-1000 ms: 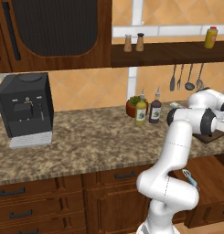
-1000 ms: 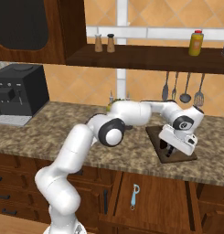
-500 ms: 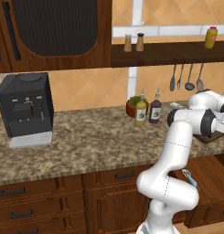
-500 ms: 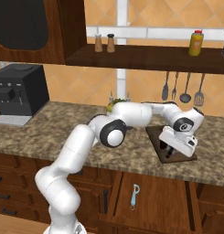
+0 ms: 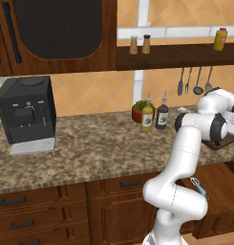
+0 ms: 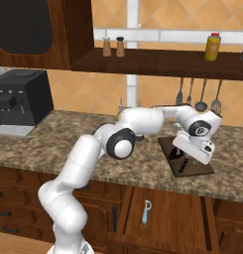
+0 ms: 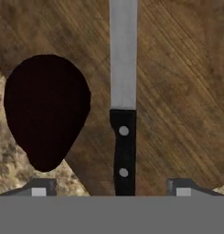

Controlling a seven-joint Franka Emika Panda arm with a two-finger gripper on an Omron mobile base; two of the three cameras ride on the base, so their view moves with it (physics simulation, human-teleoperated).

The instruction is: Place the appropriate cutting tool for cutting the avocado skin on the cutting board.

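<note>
We are seeing the knife lying flat on the board, its grey blade pointing away from the hand camera and its black riveted handle nearest us. The avocado is sitting just beside the handle, partly on the board and partly over the speckled surface. Our pincer is standing wide, one fingertip on each side of the handle and neither touching it. From the right base camera we are looking at the hand hanging low over the board on the surface, near the hanging utensils.
</note>
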